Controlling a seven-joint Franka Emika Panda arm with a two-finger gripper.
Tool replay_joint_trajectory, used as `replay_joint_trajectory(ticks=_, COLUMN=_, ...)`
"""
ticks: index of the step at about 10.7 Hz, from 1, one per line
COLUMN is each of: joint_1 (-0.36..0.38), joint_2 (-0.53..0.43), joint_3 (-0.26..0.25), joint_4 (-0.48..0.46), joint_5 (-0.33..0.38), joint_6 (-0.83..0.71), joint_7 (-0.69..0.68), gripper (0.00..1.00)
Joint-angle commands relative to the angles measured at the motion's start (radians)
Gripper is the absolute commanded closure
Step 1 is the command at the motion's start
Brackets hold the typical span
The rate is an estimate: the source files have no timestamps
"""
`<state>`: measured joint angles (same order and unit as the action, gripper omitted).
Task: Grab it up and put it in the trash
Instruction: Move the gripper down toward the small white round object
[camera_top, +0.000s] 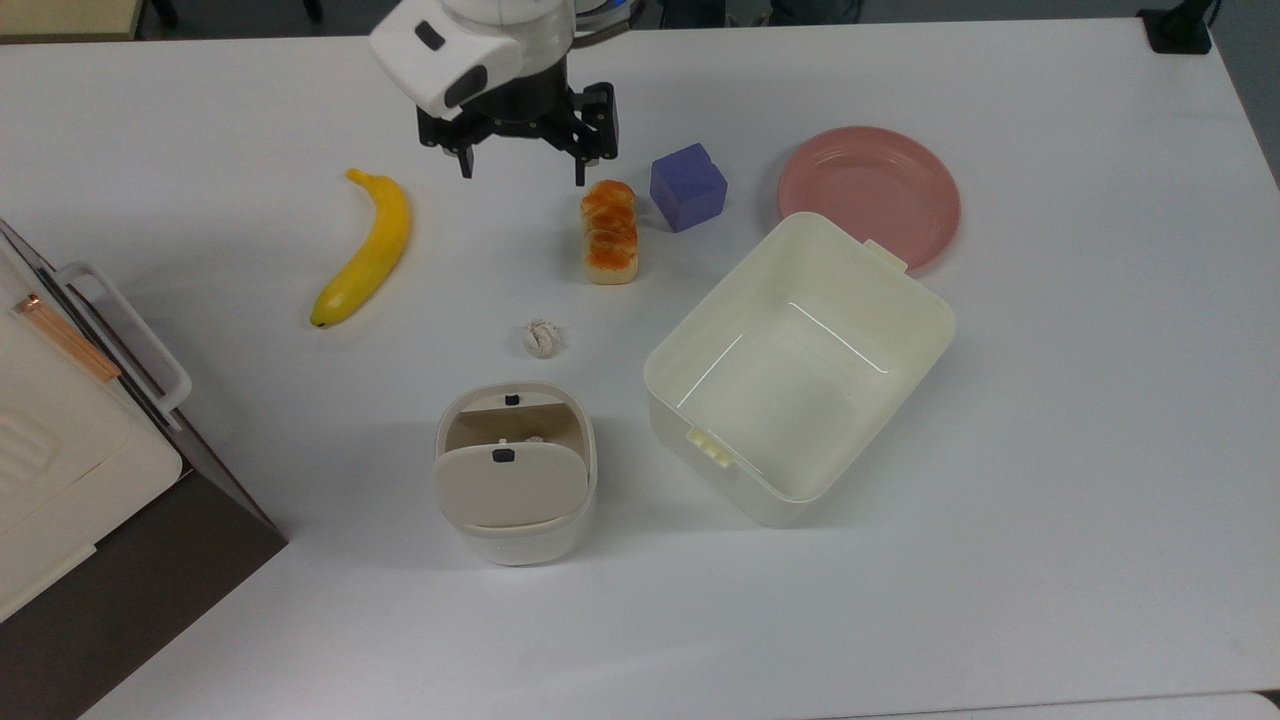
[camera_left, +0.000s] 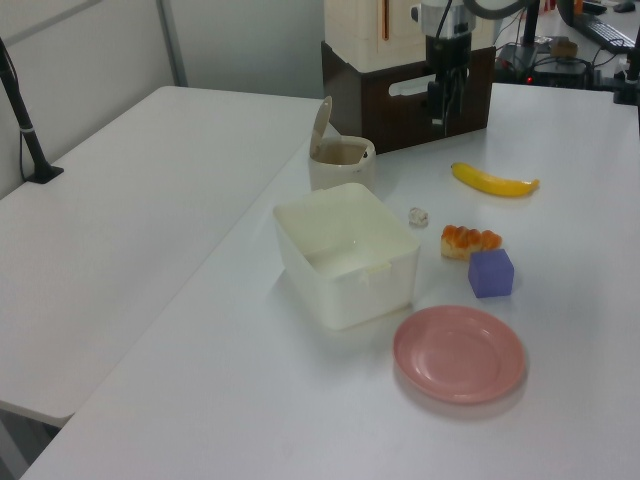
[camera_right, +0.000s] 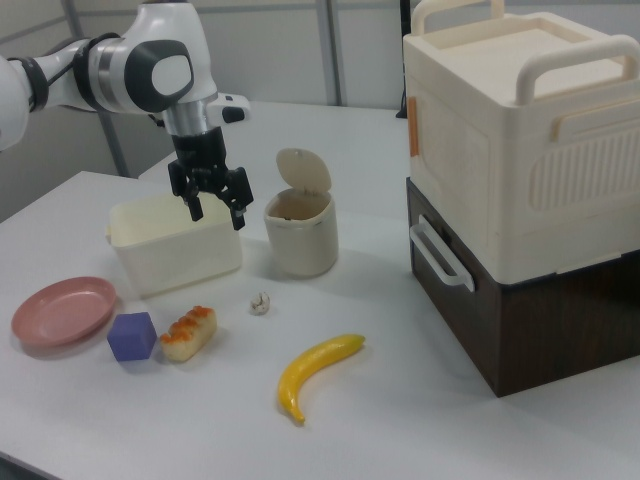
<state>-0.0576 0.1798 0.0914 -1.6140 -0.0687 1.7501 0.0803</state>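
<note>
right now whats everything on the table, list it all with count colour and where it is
paper ball: 1, off-white, bare table between the bread and the bin
trash bin: 1, cream with a beige flap lid raised open, just below the ball in the top view
tub: 1, cream, rectangular, at the top view's right of the bin
bread loaf: 1, orange-glazed, above the ball in the top view
cube: 1, purple, beside the bread
plate: 1, pink, past the tub's far corner
banana: 1, yellow, at the top view's left of the bread
storage box: 1, cream, on a dark brown base at the table edge
table: 1, white
gripper: 1, black fingers open, hovering between banana and bread, white arm
</note>
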Motion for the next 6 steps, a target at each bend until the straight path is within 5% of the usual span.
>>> replay_joint_trajectory(ticks=1, joint_1=0.027, joint_2=0.004, joint_3=-0.007, joint_4=-0.021, joint_5=0.018, joint_6=0.011, joint_7=-0.024, gripper=0.0)
replay_joint_trajectory(ticks=6, joint_1=0.021, joint_2=0.067, joint_3=-0.019, joint_4=-0.015, joint_5=-0.006, joint_6=0.109, joint_7=-0.054, gripper=0.0)
